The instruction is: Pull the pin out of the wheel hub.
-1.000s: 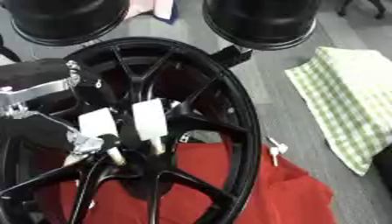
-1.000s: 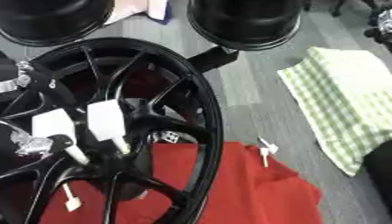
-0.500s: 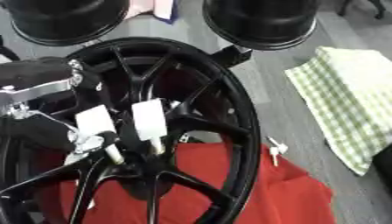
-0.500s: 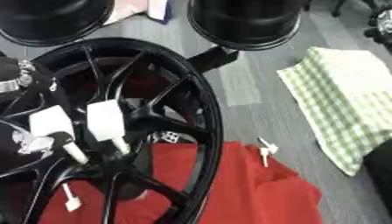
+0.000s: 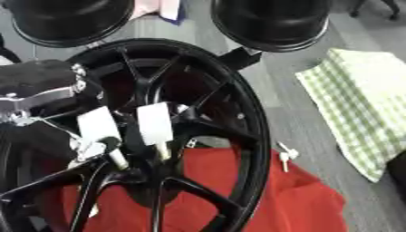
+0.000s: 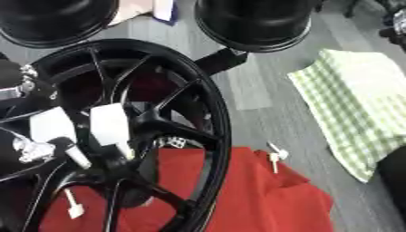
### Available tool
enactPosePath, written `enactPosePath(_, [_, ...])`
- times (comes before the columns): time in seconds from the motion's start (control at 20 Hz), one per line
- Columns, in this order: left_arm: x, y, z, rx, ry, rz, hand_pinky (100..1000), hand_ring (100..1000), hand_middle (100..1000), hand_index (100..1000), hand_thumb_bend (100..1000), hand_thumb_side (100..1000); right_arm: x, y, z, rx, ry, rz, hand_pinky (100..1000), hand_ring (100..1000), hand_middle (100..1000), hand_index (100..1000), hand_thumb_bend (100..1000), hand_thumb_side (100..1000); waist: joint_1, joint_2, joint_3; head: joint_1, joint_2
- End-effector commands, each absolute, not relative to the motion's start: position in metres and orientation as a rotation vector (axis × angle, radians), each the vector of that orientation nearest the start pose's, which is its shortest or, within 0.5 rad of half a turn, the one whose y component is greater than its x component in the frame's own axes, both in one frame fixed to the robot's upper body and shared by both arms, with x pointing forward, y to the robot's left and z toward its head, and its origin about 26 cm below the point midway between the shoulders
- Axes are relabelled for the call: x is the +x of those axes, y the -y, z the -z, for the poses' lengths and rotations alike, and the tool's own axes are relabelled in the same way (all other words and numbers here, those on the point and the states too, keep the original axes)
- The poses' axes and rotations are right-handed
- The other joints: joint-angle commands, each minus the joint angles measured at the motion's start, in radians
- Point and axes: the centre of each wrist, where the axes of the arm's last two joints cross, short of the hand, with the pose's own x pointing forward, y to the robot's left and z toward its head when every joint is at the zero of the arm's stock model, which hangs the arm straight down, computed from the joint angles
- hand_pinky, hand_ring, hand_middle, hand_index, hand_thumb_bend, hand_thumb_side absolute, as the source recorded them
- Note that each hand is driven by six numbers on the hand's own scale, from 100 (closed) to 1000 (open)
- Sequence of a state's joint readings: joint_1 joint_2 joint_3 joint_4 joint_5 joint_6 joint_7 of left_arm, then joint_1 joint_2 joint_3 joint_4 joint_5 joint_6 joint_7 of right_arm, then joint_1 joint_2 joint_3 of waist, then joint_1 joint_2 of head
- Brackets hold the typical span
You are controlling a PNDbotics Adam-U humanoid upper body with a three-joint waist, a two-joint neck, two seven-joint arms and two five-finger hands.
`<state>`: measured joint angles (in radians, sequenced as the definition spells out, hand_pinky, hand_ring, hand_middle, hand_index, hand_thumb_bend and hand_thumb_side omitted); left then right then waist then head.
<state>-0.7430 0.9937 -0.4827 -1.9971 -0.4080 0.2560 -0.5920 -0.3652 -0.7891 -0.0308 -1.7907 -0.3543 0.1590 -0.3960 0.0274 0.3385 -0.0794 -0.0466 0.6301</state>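
Note:
A black spoked wheel [image 5: 246,122] lies tilted over a red cloth [image 5: 293,204]. My left hand [image 5: 47,90] comes in from the left and reaches inside the rim. Two white pins with block heads slant side by side down toward the dark hub [image 5: 147,174], and their tips stand at the hub between the spokes. My left fingers close on the left one. A small white pin [image 6: 73,206] shows through the spokes on the cloth at lower left. Two more white pins lie outside the rim at the cloth's edge.
Two big black round drums [image 5: 273,20] [image 5: 67,20] stand beyond the wheel. A green checked cloth [image 6: 361,99] lies on the grey floor at the right. A dark shape [image 6: 393,176] cuts in at the right edge.

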Motion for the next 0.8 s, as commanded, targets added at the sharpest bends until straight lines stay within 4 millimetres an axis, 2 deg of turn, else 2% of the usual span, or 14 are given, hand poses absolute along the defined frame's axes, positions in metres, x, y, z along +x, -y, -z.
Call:
enactPosePath(0.05, [0.296,-0.229,-0.311,0.829,1.512,1.804,696,551,426,532,152,537,0.32,0.359,-0.256,-0.56,2.056,-0.07,813,681,629,681,100,597,-0.005,-0.024,0.001,0.0,-0.01])
enactPosePath(0.15, [0.296,-0.229,-0.314,0.821,1.528,1.796,687,539,411,513,124,555,0.32,0.36,-0.255,-0.562,2.054,-0.067,812,681,629,681,100,597,-0.005,-0.024,0.002,-0.001,-0.01])
enactPosePath(0.2, [0.296,-0.228,-0.315,0.82,1.536,1.795,684,533,393,487,100,529,0.32,0.36,-0.255,-0.562,2.054,-0.066,812,681,629,681,100,597,-0.005,-0.024,0.003,-0.002,-0.01])
enactPosePath(0.3, [0.296,-0.228,-0.319,0.821,1.551,1.796,677,535,372,451,100,416,0.32,0.36,-0.255,-0.563,2.053,-0.066,812,681,629,681,100,599,-0.005,-0.025,0.005,-0.004,-0.009])
enactPosePath(0.45, [0.295,-0.229,-0.325,0.829,1.574,1.791,673,525,356,412,100,359,0.32,0.36,-0.255,-0.563,2.052,-0.065,813,681,629,681,100,599,-0.005,-0.027,0.007,-0.006,-0.007])
enactPosePath(0.8, [0.292,-0.237,-0.344,0.916,1.766,1.623,661,492,334,386,100,379,0.319,0.361,-0.254,-0.565,2.052,-0.061,813,681,630,681,100,599,-0.004,-0.033,0.012,-0.012,-0.011])
